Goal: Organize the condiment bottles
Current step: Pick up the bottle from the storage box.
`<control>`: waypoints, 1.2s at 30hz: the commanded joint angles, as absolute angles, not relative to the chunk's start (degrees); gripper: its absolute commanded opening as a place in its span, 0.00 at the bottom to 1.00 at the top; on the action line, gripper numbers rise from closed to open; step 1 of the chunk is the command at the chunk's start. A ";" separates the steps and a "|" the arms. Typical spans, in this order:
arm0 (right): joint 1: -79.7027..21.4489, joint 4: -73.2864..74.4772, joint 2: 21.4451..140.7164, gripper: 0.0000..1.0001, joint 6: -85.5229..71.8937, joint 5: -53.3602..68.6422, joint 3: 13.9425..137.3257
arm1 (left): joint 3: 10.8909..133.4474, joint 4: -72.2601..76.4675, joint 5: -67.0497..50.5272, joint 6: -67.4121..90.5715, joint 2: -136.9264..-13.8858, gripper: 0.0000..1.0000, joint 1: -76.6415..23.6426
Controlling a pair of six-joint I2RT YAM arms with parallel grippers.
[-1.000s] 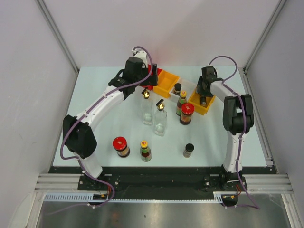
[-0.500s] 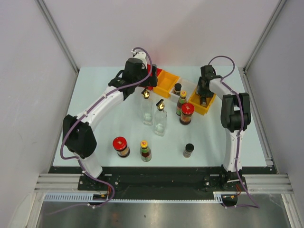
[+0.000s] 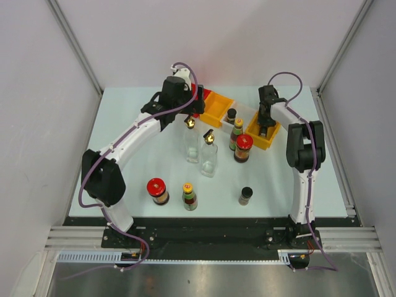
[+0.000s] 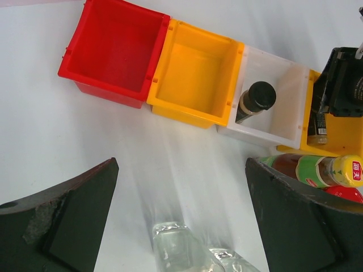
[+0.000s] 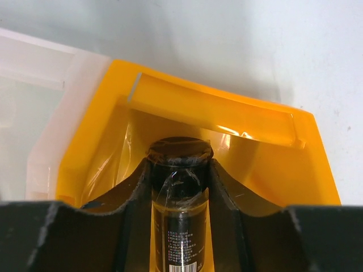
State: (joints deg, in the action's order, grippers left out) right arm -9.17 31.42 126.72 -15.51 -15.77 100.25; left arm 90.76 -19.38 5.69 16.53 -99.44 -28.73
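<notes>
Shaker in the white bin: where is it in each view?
Top: shaker, rear centre, standing in the white bin.
Left wrist: upper right, in that bin.
Right wrist: not in it; only the bin's wall, left edge.
Shared landmark: the white bin.

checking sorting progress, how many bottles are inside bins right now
2. A black-capped shaker is in the white bin; a dark-capped bottle sits in the rightmost orange bin, held by the right gripper. The red bin and left orange bin look empty.
</notes>
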 commanded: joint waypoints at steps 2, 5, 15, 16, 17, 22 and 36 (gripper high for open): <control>-9.84 31.21 123.05 0.00 -14.85 -20.12 100.90 | 90.79 -17.58 4.75 17.40 -95.80 1.00 -28.04; -10.19 27.09 120.24 0.00 -13.98 -22.67 98.80 | 90.79 -17.49 4.57 17.40 -95.71 1.00 -27.95; -12.48 10.91 106.97 0.00 -10.64 -28.12 88.25 | 90.62 -17.58 3.87 17.84 -95.36 1.00 -27.69; -12.65 9.68 105.22 0.00 -9.42 -29.08 87.55 | 90.53 -17.58 3.69 17.93 -95.27 1.00 -27.69; -13.00 7.49 104.60 0.00 -8.88 -29.79 87.19 | 90.44 -17.49 3.43 18.02 -95.19 1.00 -27.69; -15.73 0.72 99.25 0.00 -4.75 -32.25 84.56 | 90.18 -17.14 0.54 18.19 -94.40 1.00 -27.42; -14.77 4.13 82.54 0.00 -12.73 -0.66 84.37 | 81.12 8.85 -36.90 24.60 -88.33 1.00 -25.84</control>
